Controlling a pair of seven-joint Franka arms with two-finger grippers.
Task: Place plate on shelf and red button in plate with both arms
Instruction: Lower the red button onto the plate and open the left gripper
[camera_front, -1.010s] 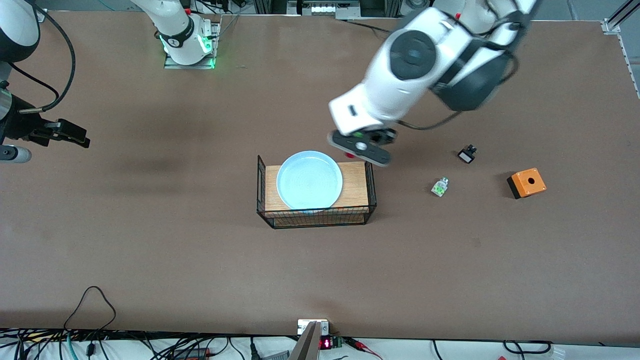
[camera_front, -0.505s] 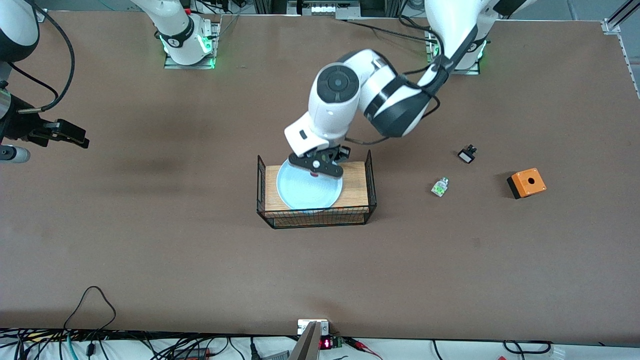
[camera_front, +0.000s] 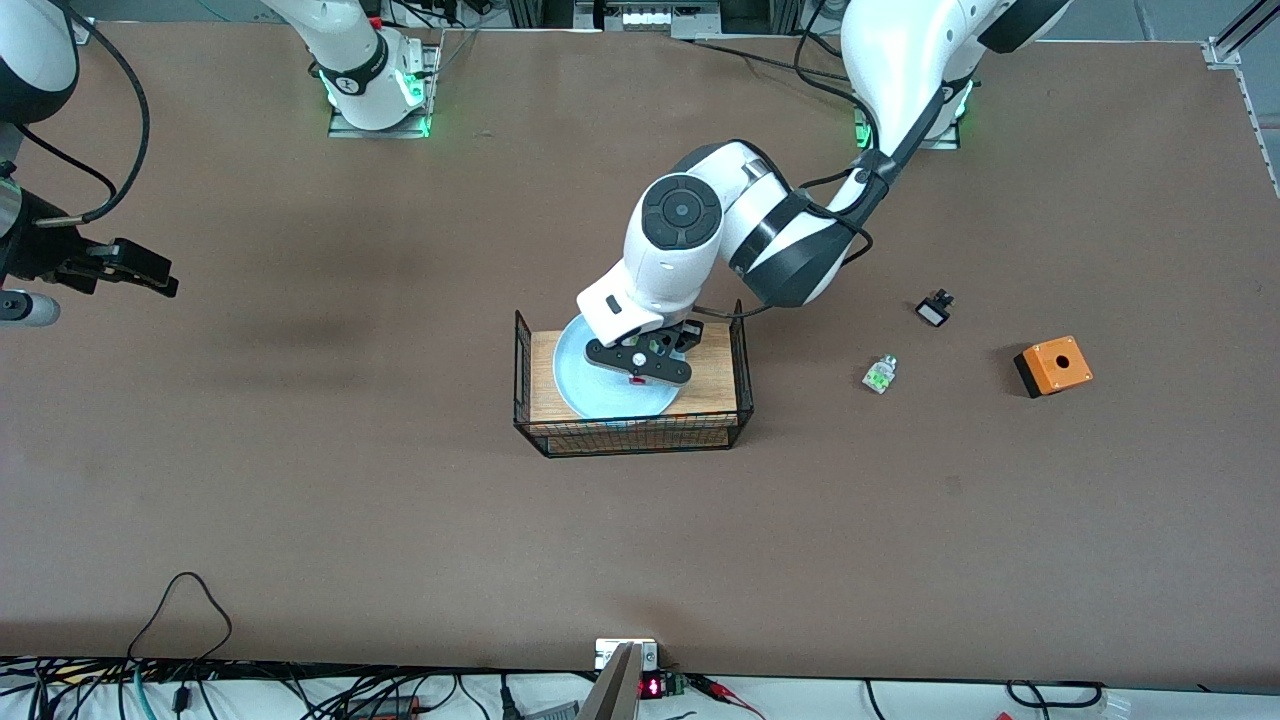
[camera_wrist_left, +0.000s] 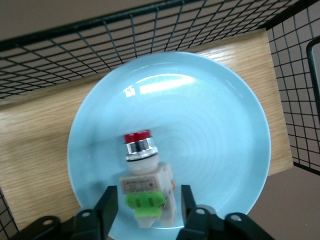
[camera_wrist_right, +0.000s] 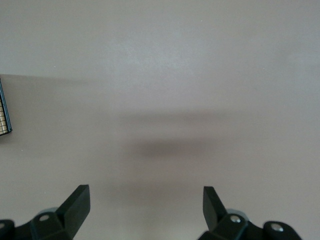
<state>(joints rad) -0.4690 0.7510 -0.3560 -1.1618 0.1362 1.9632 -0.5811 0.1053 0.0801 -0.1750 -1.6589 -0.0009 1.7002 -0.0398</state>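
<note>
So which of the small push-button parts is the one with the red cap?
The red button, between the left gripper fingers over the plate. The white-green part and black-and-white part lie on the table toward the left arm's end, with no red.

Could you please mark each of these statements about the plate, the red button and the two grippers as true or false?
1. The plate lies on the wooden board inside the wire basket. True.
2. The red button lies on the bare table beside the orange box. False: it is over the plate, between the left gripper's fingers.
3. The left gripper's fingers press tightly on the button. False: a gap shows on each side.
4. The right gripper is open over bare table. True.
5. A white-green part lies nearer the front camera than the small black-and-white part. True.
</note>
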